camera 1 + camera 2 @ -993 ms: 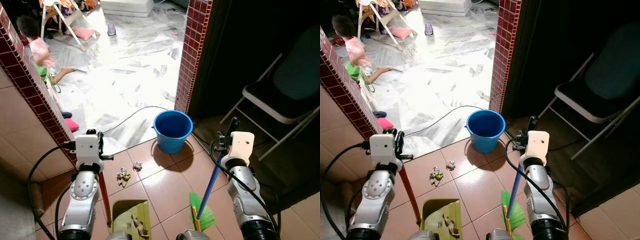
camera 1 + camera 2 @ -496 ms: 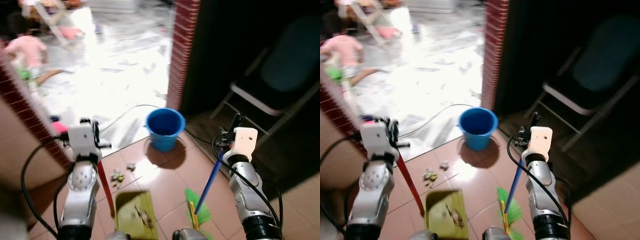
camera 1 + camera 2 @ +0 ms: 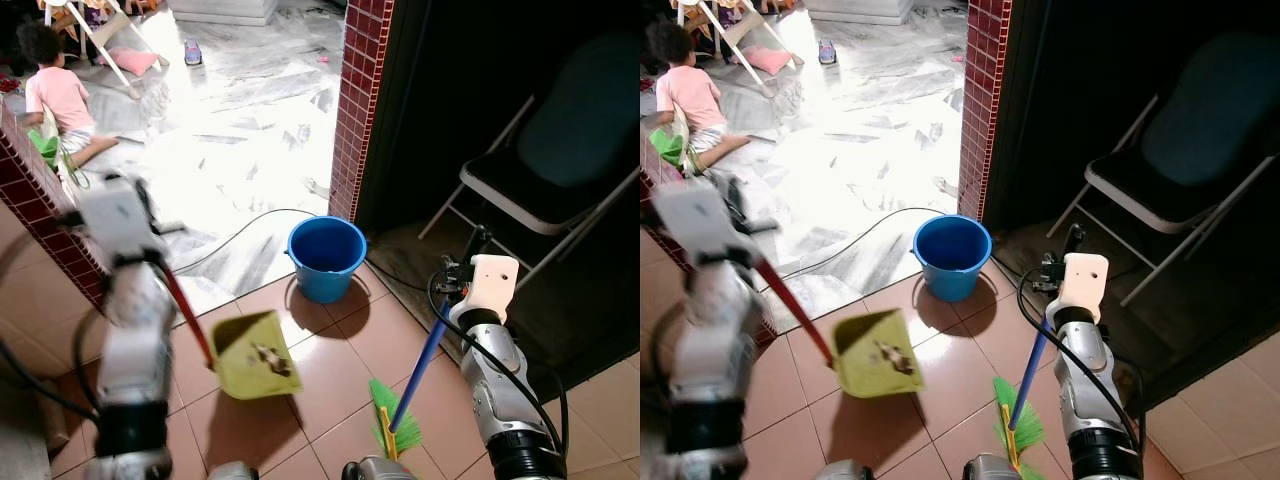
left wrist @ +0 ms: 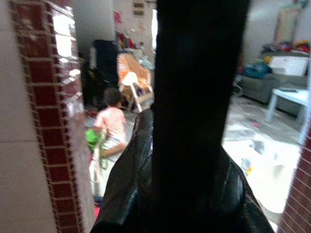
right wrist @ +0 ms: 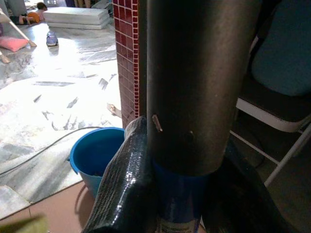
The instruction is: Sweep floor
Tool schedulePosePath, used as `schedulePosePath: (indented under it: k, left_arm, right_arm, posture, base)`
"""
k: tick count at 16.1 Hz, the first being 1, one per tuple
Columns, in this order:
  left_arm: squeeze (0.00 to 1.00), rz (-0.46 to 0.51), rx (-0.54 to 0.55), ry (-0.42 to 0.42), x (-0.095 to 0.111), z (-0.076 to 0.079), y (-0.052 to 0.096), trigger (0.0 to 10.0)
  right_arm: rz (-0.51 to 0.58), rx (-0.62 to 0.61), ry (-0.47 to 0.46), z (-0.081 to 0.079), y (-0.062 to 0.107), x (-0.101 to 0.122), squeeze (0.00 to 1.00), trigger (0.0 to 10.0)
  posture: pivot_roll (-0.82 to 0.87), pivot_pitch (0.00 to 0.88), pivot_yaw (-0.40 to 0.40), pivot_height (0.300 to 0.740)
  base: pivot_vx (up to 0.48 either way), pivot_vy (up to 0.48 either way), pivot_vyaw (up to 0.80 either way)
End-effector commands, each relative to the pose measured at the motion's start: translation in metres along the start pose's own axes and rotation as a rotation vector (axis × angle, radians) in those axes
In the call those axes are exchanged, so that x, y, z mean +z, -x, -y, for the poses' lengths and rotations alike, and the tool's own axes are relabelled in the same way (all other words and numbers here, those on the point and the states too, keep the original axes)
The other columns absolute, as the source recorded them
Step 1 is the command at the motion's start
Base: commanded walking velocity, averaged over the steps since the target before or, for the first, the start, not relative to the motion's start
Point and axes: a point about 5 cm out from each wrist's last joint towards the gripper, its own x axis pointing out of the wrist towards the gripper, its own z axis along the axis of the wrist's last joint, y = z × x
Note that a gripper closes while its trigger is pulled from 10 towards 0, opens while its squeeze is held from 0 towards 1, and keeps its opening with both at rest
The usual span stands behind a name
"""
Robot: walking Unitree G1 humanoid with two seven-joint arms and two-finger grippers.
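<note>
My left gripper is shut on the red handle of a yellow-green dustpan. The pan hangs tilted above the brown tiles with bits of rubbish in it. It is a short way in front of the blue bucket. My right gripper is shut on the blue handle of a broom, whose green bristles rest on the tiles. In the right wrist view the handle runs between my black fingers, with the bucket beyond.
A red brick pillar stands behind the bucket and a brick wall edge on the left. A folding chair is in the dark area on the right. A child sits on the marble floor, where a cable lies.
My left arm has lifted the dustpan off the tiles and swung it forward towards the bucket. The camera has shifted. The right arm and broom have hardly moved.
</note>
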Motion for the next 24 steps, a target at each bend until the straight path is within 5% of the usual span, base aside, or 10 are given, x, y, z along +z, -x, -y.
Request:
schedulePosePath:
  k: [1, 12, 24]
  left_arm:
    - [0.00, 0.120, 0.045, 0.026, 0.030, -0.005, -0.011, 10.0]
    - [0.00, 0.302, 0.109, 0.188, 0.100, -0.007, -0.055, 10.0]
    - [0.00, 0.308, 0.089, 0.252, 0.108, 0.006, -0.063, 10.0]
  right_arm:
    - [-0.019, -0.002, 0.026, 0.004, 0.000, -0.003, 0.00, 10.0]
    - [-0.015, 0.017, 0.043, 0.001, -0.001, -0.002, 0.00, 10.0]
    - [-0.011, 0.026, 0.045, -0.003, -0.001, -0.003, 0.00, 10.0]
  posture:
    - [-0.05, 0.000, 0.009, 0.740]
    - [-0.06, 0.000, 0.009, 0.740]
    - [-0.06, 0.000, 0.018, 0.740]
  base:
    - [0.000, 0.000, 0.00]
    - [0.068, 0.000, -0.46]
    - [0.362, 0.222, -0.07]
